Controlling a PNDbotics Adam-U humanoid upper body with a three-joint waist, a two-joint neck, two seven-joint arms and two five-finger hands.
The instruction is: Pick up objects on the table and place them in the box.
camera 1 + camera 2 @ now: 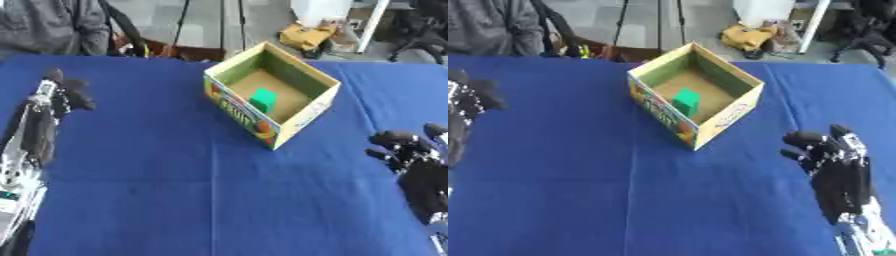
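A green block (262, 99) is seen lying inside the box (302, 116), on its brown floor, toward the corner nearest the camera. The box is an open cardboard one with printed outer walls, set cornerwise on the table (667, 200), in the far middle part of it. Its top is fully open and nothing is laid over the rim.

The box is placed between the two hands and farther from the camera than either. The left hand (63, 92) is held at the left edge of the table, well apart from the box, with its fingers (83, 104) partly curled and nothing held in them. The right hand (833, 155) is held at the lower right, nearer the camera than the box and apart from it, its fingers (802, 137) spread and relaxed, with nothing held. Between each hand and the box only bare cloth is seen, so the way in from either side is unobstructed.

The table is covered with a blue cloth marked by faint fold lines; no loose item can be made out on it outside the box. Beyond the far edge a person in a grey top (48, 25) is seen at the upper left, touching nothing on the table. Farther back a grey floor is visible, with a yellow item (750, 36) lying on it and dark chair legs (859, 35) at the upper right.
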